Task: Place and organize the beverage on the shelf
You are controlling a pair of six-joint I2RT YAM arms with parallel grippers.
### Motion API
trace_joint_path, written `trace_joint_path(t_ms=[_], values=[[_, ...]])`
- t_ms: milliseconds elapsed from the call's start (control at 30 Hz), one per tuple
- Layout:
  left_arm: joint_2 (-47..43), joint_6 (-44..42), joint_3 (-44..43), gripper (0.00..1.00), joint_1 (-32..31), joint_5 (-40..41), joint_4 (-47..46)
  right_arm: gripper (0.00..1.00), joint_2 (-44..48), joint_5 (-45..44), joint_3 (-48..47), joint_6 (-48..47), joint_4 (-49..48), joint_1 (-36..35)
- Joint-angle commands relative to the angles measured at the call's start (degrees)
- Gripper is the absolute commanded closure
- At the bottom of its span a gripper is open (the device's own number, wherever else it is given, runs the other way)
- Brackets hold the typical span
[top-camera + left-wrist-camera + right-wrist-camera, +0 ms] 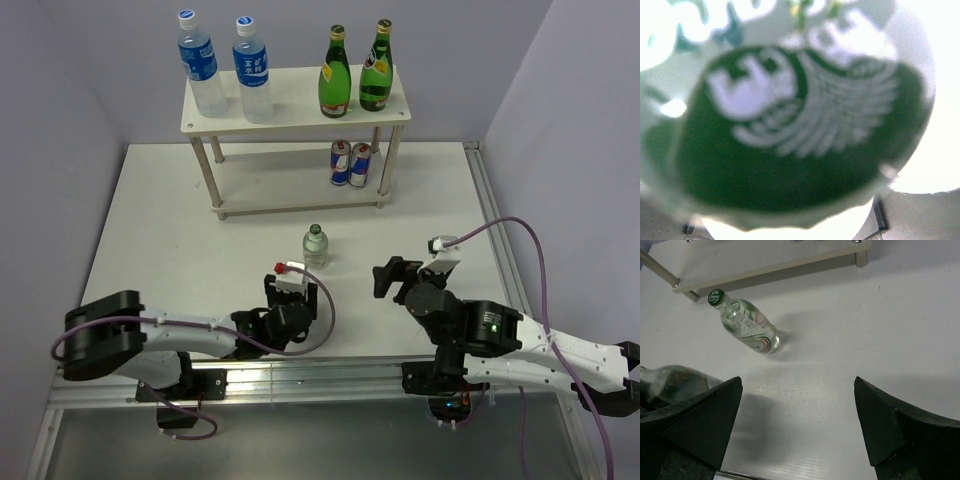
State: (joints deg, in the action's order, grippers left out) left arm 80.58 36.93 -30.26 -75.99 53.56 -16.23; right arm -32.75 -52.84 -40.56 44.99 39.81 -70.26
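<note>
Right wrist view has the right tool (798, 382) spread apart, the small clear bottle (747, 325) upright on the counter (865, 315) ahead-left by the shelf (770, 260), while left wrist shows only a blurred green label (790, 165), as the left tool (287, 305) is closed on a bottle.

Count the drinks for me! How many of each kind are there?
Water bottles: 2
Tall green bottles: 2
Cans: 2
Small clear bottles: 2
Total: 8
</note>
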Motion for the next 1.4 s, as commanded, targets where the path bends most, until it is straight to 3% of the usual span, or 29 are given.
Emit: trace_joint_path(t_ms=[0,67,167,467,867,1367], values=[[-9.6,-5.4,-0.4,1.0,4.6,0.4,-4.4,0.0,0.1,-0.4,0.9,-0.3,-3.8,-0.2],[-10.7,-8.1,-0.4,1.0,7.2,-1.5,-5.0,0.0,-0.2,-0.2,0.9,-0.2,-4.3,-0.2],[-10.4,-11.1,-1.3,1.0,16.7,-6.4,-6.7,0.0,-0.6,0.2,0.9,-0.4,-4.8,-0.2],[-4.1,-14.7,-7.8,1.0,36.9,-21.0,-14.2,0.0,0.6,0.5,2.1,-0.3,-4.0,-0.2],[8.1,-17.2,-21.8,1.0,46.4,-27.3,-12.6,0.0,0.8,-0.2,2.6,-0.3,-3.2,-0.2],[21.8,-19.1,-36.1,1.0,50.8,-27.0,-12.9,0.0,0.7,1.1,3.3,-1.4,-4.0,-0.1]])
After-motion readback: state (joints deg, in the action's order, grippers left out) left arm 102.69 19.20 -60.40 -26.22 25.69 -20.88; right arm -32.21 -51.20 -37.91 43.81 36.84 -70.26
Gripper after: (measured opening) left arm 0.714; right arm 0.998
